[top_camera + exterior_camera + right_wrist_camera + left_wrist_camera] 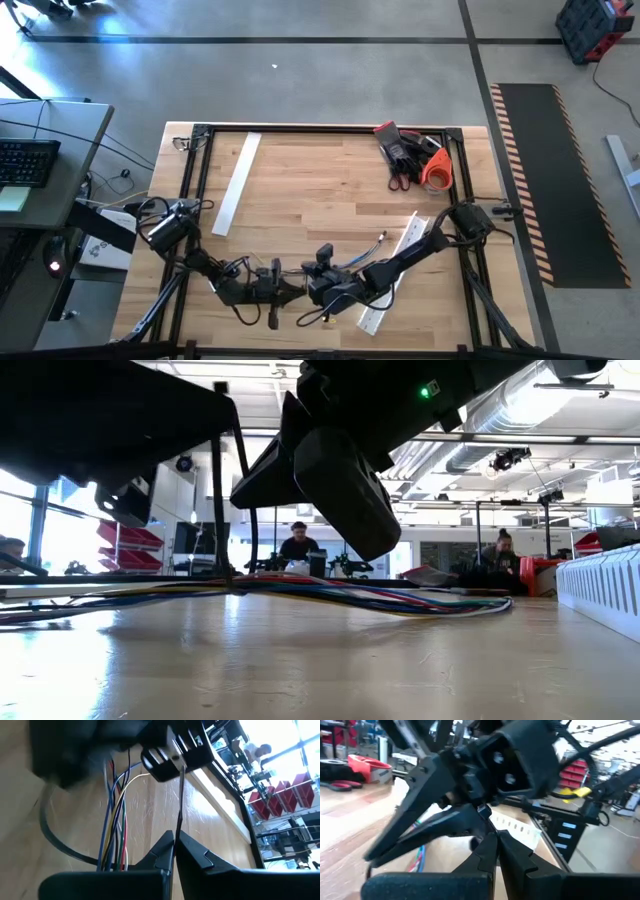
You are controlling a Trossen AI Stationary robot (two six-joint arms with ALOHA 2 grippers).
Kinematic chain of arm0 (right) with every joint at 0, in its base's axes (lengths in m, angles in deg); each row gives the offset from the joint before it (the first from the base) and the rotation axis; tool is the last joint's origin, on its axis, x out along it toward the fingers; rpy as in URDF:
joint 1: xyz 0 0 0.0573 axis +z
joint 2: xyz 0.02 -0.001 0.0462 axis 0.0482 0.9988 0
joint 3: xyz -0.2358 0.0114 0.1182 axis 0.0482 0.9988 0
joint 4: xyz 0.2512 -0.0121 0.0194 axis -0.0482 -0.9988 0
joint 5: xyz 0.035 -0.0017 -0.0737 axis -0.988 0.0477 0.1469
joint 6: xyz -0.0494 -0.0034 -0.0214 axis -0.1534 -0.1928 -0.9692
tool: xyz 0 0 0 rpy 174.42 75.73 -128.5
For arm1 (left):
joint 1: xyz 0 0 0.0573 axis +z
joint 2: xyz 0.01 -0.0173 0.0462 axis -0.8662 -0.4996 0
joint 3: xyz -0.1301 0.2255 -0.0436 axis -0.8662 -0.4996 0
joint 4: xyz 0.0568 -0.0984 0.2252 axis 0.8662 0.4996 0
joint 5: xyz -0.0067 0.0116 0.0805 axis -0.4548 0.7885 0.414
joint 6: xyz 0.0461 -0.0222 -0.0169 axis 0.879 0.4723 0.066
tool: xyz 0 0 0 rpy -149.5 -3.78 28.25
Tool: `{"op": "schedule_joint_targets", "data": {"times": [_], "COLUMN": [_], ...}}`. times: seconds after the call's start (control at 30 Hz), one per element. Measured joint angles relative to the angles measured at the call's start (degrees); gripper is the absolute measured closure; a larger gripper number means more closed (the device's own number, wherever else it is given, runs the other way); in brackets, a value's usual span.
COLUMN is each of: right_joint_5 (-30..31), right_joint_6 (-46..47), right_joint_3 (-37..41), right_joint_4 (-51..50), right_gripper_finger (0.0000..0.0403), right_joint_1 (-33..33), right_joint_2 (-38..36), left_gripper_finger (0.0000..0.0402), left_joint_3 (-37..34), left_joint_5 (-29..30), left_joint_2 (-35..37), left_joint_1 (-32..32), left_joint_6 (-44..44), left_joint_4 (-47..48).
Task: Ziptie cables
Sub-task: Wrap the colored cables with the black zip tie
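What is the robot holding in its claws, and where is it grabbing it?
The right claw pinches the end of a thin dark strip, maybe a ziptie, running to the left claw, near the cables. The left claw's hold cannot be told.

Left claw [292, 290], right claw [312, 290] shut, nearly touching.

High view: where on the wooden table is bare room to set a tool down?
Bare wood lies mid-table, between the long flat white strip and the red, black and orange tool heap. The near edge is crowded: both grippers, left and right, meet over the thin multicoloured cables.
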Motion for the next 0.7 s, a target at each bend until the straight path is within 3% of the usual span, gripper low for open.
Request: {"op": "schedule_joint_targets", "data": {"times": [0.7], "right_joint_5": [2.95], "right_joint_6": [-1.39], "right_joint_3": [0.0], "right_joint_4": [0.04], "right_gripper_finger": [0.0403], "right_joint_1": [1.18], "right_joint_2": [-0.02], "left_gripper_finger": [0.0401], "left_joint_3": [0.0], "left_joint_5": [-0.01], "left_joint_2": [0.0], "left_joint_1": [0.93], "left_joint_6": [-1.8], "left_joint_4": [0.01]}}
